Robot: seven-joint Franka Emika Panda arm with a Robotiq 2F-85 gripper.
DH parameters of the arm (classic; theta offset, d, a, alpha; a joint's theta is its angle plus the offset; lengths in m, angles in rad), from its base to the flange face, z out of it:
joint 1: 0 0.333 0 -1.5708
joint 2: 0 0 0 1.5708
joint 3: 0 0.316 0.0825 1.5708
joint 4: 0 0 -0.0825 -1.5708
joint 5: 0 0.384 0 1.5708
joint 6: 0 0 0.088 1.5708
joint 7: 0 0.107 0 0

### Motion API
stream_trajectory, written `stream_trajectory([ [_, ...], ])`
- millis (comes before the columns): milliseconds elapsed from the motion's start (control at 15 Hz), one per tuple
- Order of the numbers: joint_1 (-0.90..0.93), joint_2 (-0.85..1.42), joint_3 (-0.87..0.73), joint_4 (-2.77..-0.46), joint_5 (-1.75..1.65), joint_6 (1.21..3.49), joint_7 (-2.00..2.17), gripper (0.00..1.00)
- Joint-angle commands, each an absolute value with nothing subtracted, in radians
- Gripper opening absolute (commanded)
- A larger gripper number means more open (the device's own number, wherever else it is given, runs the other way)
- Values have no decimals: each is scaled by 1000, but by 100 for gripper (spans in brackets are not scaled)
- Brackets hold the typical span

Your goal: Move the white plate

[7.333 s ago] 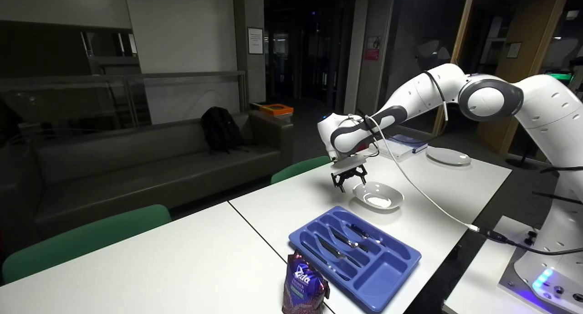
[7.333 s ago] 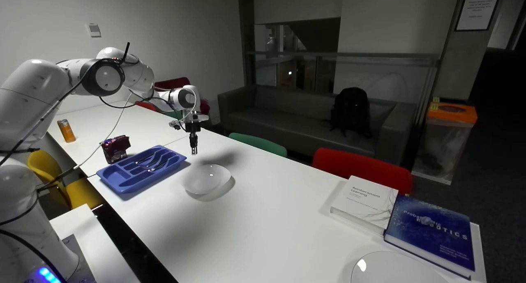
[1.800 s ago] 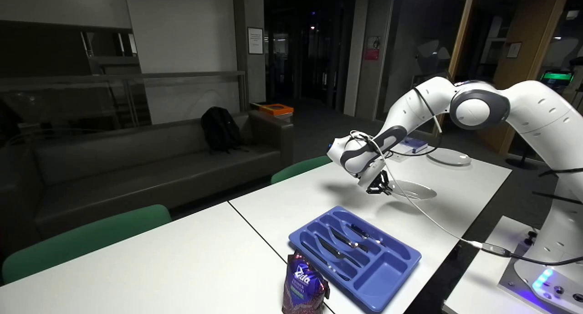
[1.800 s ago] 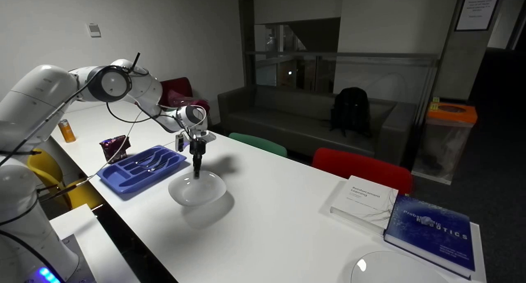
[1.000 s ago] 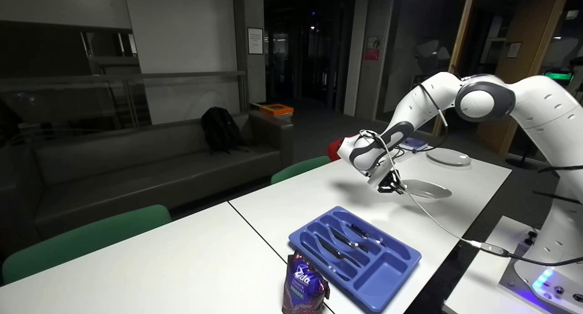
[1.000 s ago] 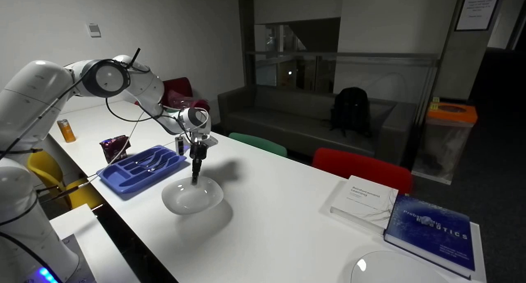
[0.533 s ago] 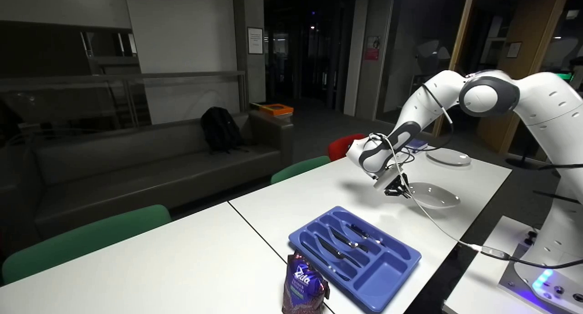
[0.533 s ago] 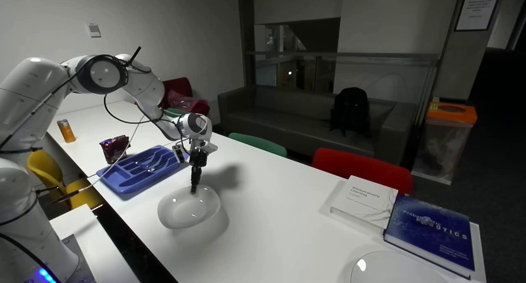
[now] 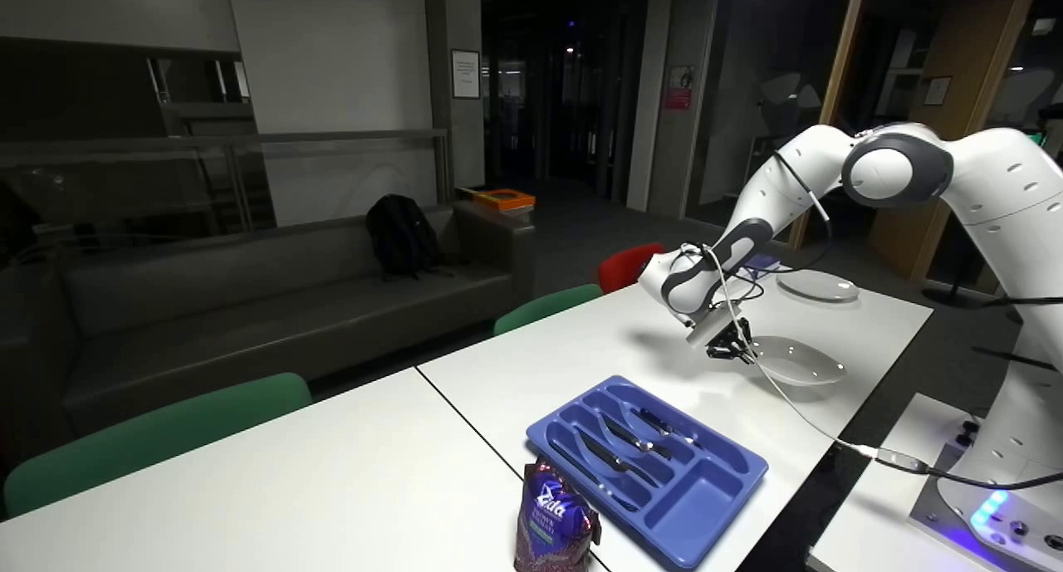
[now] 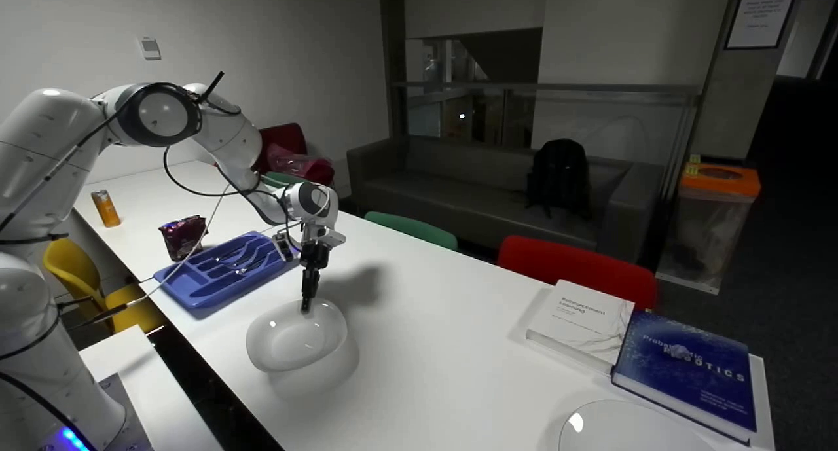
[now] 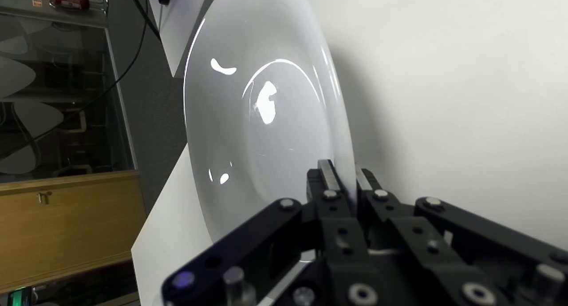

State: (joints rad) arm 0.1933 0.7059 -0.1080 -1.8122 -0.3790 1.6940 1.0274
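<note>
White and glossy, the plate (image 10: 294, 341) is held tilted over the desk (image 10: 458, 359), apparently just clear of it, near the blue tray (image 9: 702, 497). The grasp is judged done; placing and release are left, the destination not being shown. By the tool (image 11: 345, 173), its jaws standing almost together, the rim is pinched, one jaw inside and one outside.

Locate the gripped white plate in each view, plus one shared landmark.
In an exterior view: white plate right of centre, below mid-height.
In an exterior view: white plate left of centre, lower half.
Wrist view: white plate across the middle, reaching the top edge.
Shared landmark: the gripper, clamped on the white plate.
</note>
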Motion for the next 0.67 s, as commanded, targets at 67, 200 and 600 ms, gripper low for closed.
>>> stream_trajectory([
  [67,191,705,-105,-1810,-380,1691,1028,9],
  [200,191,702,-105,-1812,-379,1691,1028,9],
  [600,187,703,-118,-1823,-376,1673,1043,2],
])
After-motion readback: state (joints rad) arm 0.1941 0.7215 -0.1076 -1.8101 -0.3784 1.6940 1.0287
